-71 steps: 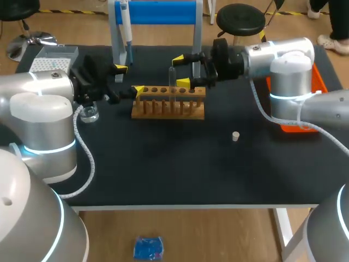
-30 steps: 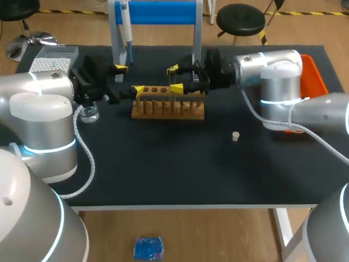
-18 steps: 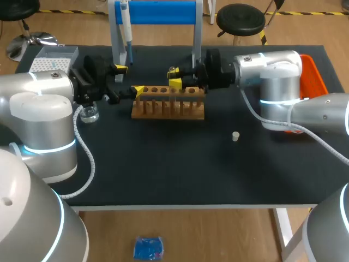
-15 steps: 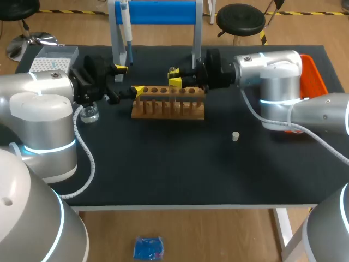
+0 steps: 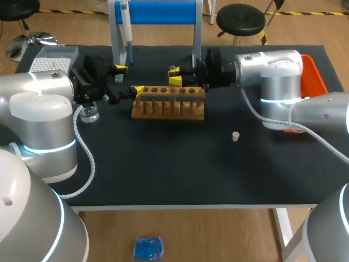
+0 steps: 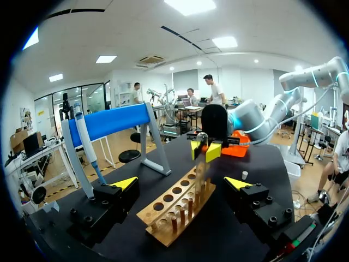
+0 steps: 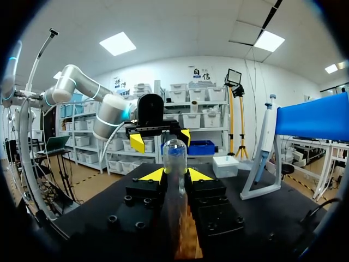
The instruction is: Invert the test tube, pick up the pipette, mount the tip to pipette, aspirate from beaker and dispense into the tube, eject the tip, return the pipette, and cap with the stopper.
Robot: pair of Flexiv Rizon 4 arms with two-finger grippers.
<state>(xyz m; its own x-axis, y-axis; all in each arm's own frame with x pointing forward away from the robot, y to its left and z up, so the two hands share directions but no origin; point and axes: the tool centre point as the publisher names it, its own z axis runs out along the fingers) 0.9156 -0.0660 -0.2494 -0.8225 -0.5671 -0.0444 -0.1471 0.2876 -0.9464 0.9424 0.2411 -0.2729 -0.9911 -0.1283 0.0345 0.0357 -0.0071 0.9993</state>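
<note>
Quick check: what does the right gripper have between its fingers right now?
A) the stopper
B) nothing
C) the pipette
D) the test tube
D: the right gripper is shut on the test tube from both sides, while the pipette hangs on its stand and the stopper lies on the table.

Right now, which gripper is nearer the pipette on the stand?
Left. The left gripper sits open at the rack's end, close to the hanging pipette; the right gripper is farther along, above the rack, shut on the test tube.
</note>
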